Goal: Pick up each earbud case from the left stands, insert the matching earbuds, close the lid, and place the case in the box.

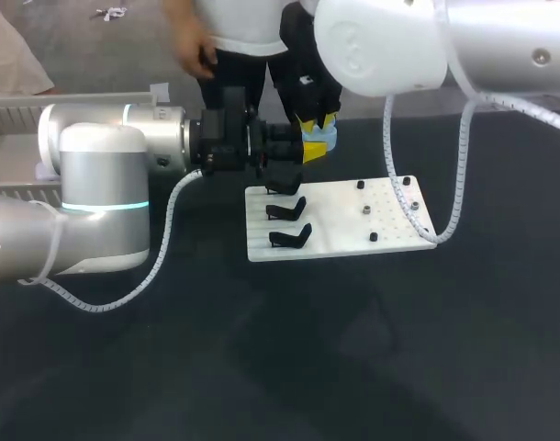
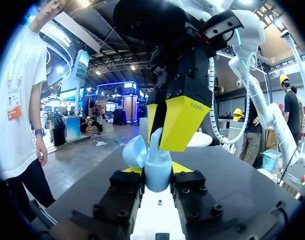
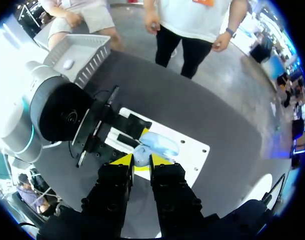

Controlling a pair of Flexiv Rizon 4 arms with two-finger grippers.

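A light blue earbud case is held above the far edge of the white stand board, its lid open. My left gripper is shut on the case body, one finger on each side. From above, my right gripper points down over the open case. Its yellow tips pinch a small light blue earbud just over the case opening. Three black stands on the board's left side are bare.
Small black pegs stand on the board's right half. A grey slatted box holding a white case sits at the table's far left. A person stands just beyond the far edge. The dark table spreads in front.
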